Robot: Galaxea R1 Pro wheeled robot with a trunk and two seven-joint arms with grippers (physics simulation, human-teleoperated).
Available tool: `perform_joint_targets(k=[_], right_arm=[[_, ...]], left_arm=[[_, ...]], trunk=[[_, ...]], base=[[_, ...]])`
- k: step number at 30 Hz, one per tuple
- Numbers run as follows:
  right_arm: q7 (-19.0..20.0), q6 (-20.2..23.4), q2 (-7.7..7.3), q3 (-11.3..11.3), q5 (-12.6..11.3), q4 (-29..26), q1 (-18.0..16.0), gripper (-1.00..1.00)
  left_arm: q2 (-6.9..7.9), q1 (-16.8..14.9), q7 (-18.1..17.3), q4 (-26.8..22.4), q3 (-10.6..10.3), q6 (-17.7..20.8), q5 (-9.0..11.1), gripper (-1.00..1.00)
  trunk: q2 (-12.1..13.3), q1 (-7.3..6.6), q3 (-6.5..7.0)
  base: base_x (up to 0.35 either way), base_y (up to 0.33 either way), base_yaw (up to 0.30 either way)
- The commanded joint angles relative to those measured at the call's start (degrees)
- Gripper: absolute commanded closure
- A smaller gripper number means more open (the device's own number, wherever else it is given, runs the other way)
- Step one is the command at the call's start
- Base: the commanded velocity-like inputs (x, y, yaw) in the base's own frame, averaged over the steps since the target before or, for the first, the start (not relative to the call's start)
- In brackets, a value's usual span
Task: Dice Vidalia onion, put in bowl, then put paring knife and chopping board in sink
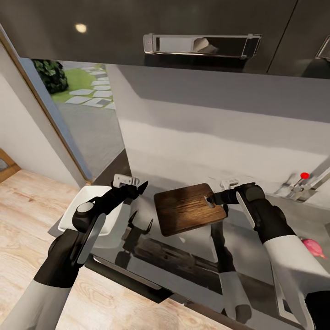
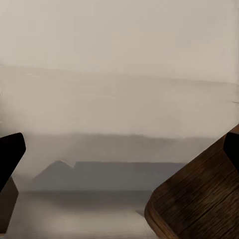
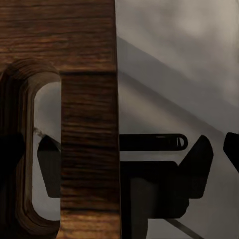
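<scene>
My right gripper (image 1: 212,200) is open around the slot-handle end of the dark brown chopping board (image 1: 188,208), which is tilted above the grey countertop (image 1: 192,259). In the right wrist view the board (image 3: 89,99) and its slot hole (image 3: 47,149) show close up. The left gripper (image 1: 139,189) is open and empty, just left of the board and beside the white bowl (image 1: 103,222), which my left arm partly hides. The board's corner (image 2: 199,199) shows between the left fingers (image 2: 10,154). The pinkish-red onion (image 1: 313,246) lies at the far right, below the tap (image 1: 302,183). The paring knife is out of view.
Dark upper cabinets (image 1: 201,27) with a long steel handle hang overhead. A pale wall (image 1: 215,119) backs the counter. A glass door (image 1: 82,119) and wooden floor (image 1: 32,201) lie to the left, past the counter's end.
</scene>
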Motion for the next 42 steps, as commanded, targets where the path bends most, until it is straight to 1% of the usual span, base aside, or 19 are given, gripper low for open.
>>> perform_joint_targets(k=[1, 25, 26, 42], right_arm=[[0.1, 0.2, -0.05, 0.1, 0.1, 0.0, -0.1, -1.00], [0.0, 0.2, -0.05, 0.2, 0.2, 0.0, -0.1, -1.00], [0.0, 0.2, -0.05, 0.2, 0.2, 0.0, -0.1, 1.00], [-0.1, 0.2, -0.05, 0.2, 0.2, -0.2, -0.1, 1.00]], left_arm=[[0.03, -0.1, 0.0, -0.1, 0.0, 0.3, 0.3, -1.00], [0.03, -0.1, 0.0, -0.1, 0.0, 0.3, 0.3, -1.00], [0.03, -0.1, 0.0, -0.1, 0.0, 0.3, 0.3, -1.00], [0.03, -0.1, 0.0, -0.1, 0.0, 0.3, 0.3, -1.00]], trunk=[[-0.1, 0.03, -0.10], [-0.1, 0.03, -0.40], [-0.1, 0.03, -0.40], [-0.1, 0.03, -0.28]], base=[[0.000, 0.000, 0.006], [0.000, 0.000, 0.000], [0.000, 0.000, 0.000], [0.000, 0.000, 0.000]])
